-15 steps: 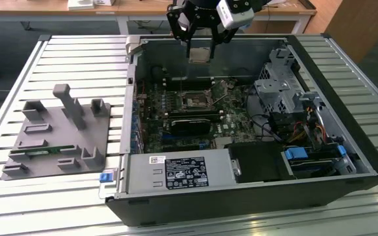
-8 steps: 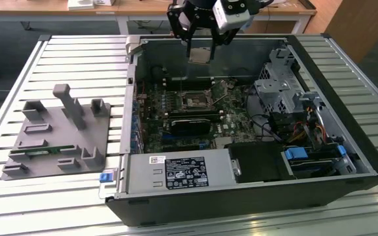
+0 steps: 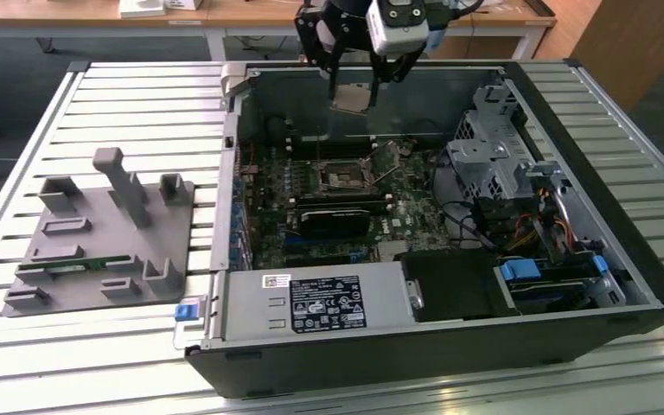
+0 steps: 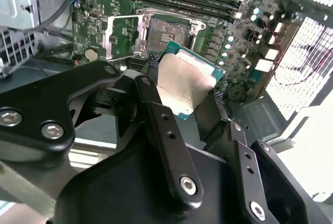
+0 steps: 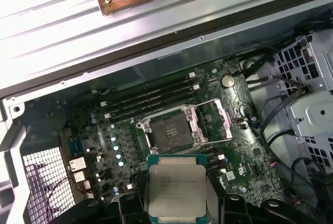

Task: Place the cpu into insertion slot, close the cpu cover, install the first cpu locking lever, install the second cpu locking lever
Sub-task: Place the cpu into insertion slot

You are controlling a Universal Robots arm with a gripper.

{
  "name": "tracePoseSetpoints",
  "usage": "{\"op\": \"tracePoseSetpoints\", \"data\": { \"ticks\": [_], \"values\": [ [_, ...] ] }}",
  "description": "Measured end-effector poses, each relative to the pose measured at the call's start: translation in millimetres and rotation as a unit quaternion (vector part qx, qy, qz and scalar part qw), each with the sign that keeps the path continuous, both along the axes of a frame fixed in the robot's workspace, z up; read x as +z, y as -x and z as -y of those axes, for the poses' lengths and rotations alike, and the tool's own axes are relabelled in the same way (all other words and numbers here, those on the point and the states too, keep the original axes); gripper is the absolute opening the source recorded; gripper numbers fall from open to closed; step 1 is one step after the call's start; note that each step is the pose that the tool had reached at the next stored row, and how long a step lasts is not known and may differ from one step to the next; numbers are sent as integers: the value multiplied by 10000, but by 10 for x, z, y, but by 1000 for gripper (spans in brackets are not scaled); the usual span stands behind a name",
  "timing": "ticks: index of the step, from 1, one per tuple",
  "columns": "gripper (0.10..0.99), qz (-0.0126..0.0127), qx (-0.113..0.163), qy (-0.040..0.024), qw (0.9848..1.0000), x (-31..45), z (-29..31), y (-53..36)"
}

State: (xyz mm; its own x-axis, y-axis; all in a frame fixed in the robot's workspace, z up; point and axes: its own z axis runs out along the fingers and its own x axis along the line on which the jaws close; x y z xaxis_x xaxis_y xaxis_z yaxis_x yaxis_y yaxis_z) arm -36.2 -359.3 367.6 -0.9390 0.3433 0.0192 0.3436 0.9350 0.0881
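Note:
My gripper is shut on the cpu, a pale silvery square chip that I hold by two opposite edges above the back of the open computer case. In both wrist views the cpu sits between the black fingers, apart from the board. The insertion slot lies bare on the green motherboard, nearer the front of the case than the chip. The cpu cover is swung open beside the socket.
A black graphics card lies just in front of the socket, with memory slots behind it. A drive cage and cables fill the exterior view's right. The power supply sits at the front. A grey fixture stands on the slatted table.

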Motion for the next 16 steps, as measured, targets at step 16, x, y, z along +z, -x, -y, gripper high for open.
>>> {"op": "tracePoseSetpoints", "data": {
  "ticks": [16],
  "values": [
    [529, 0, -1012, 0, 9949, -15, 0, 0]
  ]
}}
